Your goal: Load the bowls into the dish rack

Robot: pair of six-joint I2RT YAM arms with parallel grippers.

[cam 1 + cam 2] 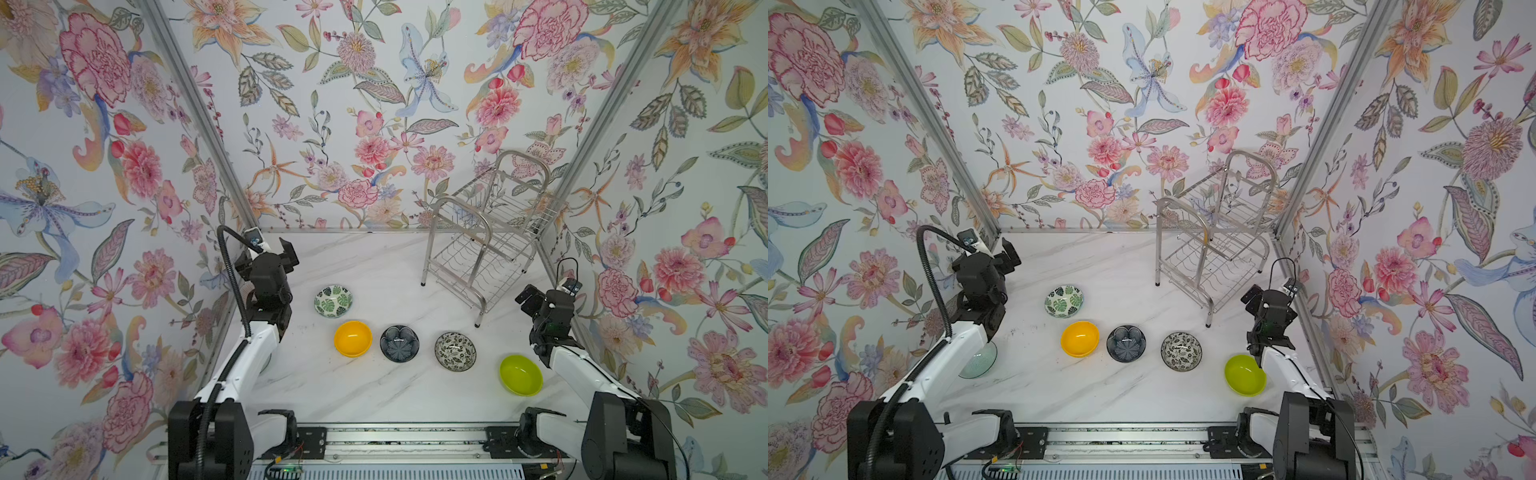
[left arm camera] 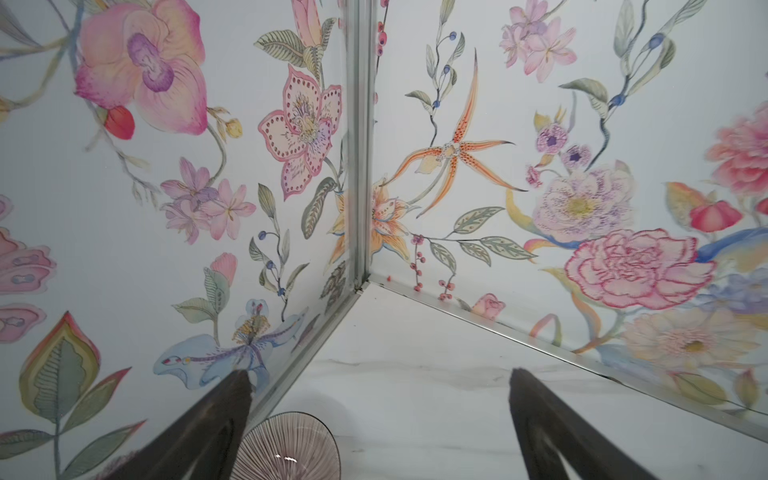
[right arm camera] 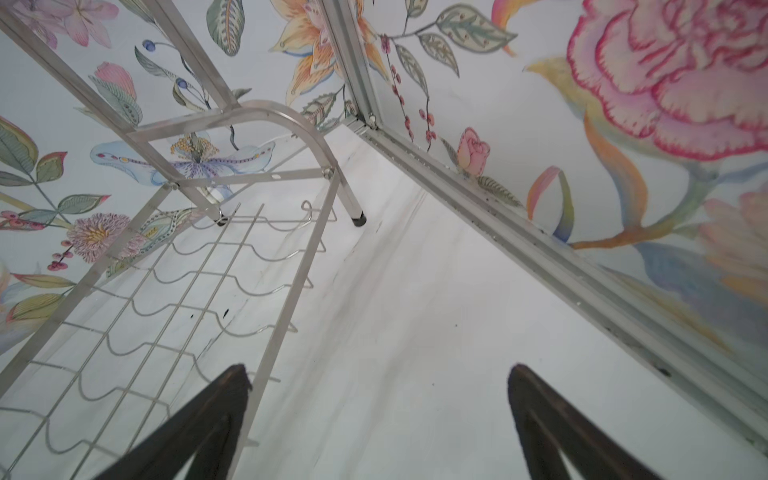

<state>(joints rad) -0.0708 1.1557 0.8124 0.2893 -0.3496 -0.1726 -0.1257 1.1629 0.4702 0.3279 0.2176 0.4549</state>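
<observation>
Now the dish rack [image 1: 486, 241] is empty, and all the bowls [image 1: 400, 343] sit on the table [image 1: 374, 399], on the robot's side of the rack. The right gripper [image 3: 379, 372] hangs just beside the rack's low shelf with its fingers [image 3: 199, 419] spread wide, holding nothing. A careless swing could knock the rack. The left gripper [image 2: 379, 376], far from the rack, is spread and empty too, with the pink striped bowl [image 2: 291, 449] close by. Glaze is slippery, so it may slide out. The pale green bowl [image 1: 982, 361] hides under the left arm [image 1: 934, 370], and the lime green bowl [image 1: 521, 375] lies by the right arm [image 1: 582, 374], so either could get bumped.
</observation>
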